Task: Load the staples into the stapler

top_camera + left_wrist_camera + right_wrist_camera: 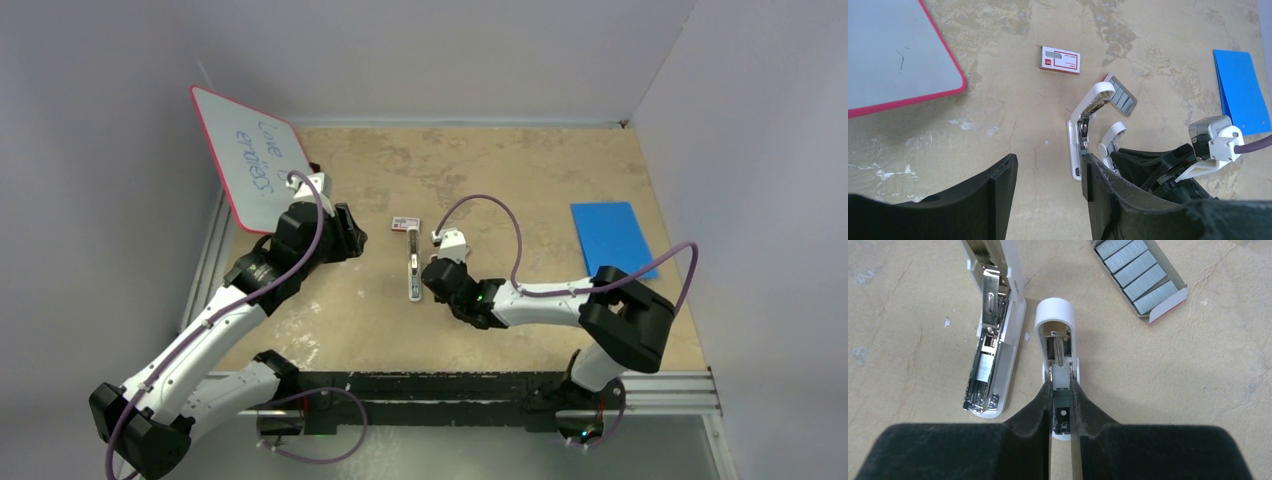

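From above, the white stapler lies mid-table just nearer than a red-and-white box, with the right gripper just to its right, over a smaller stapler, and the left gripper off to its left, apart from it. In the left wrist view the left gripper is spread with nothing between its fingers, and the stapler is swung open just beyond. In the right wrist view the right gripper pinches a grey strip of staples over the smaller stapler's open channel — the other staples, grey ribbed blocks, lie side by side in an open tray up to the right, untouched.
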Tool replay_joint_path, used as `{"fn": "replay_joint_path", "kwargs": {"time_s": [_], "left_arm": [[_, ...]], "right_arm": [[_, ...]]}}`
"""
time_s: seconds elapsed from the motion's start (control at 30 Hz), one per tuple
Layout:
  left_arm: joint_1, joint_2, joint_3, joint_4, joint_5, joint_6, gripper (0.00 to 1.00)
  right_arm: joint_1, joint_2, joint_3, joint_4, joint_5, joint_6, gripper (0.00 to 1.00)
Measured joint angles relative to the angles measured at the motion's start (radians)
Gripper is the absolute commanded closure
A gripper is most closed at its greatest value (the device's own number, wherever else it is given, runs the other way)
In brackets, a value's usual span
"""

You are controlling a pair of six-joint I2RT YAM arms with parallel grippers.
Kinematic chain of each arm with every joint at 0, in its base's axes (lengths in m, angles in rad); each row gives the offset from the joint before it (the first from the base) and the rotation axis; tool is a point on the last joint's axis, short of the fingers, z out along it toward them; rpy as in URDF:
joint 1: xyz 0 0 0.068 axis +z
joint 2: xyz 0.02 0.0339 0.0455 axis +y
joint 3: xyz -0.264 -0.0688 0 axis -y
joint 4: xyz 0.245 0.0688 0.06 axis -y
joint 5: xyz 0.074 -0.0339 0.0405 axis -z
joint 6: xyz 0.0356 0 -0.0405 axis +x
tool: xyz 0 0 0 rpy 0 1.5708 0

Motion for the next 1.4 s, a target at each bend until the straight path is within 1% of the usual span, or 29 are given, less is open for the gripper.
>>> {"fn": "replay_joint_path", "kwargs": {"time_s": [0.87,1.13,1.4], "left_arm": [[0.0,0.0,0.0,-0.003,0.0,0.0,0.5],[0.0,0.0,0.0,-0.003,0.0,0.0,0.5],[0.0,0.0,0.0,-0.003,0.0,0.0,0.5]], "right_arm": [[0.0,0.013,-0.016,0.018,-0.011,0.007,0.85],[0.0,0.013,-0.002,-0.017,0.005,0.044,0.85],[0.0,0.01,0.0,-0.017,0.006,0.047,0.86]]}}
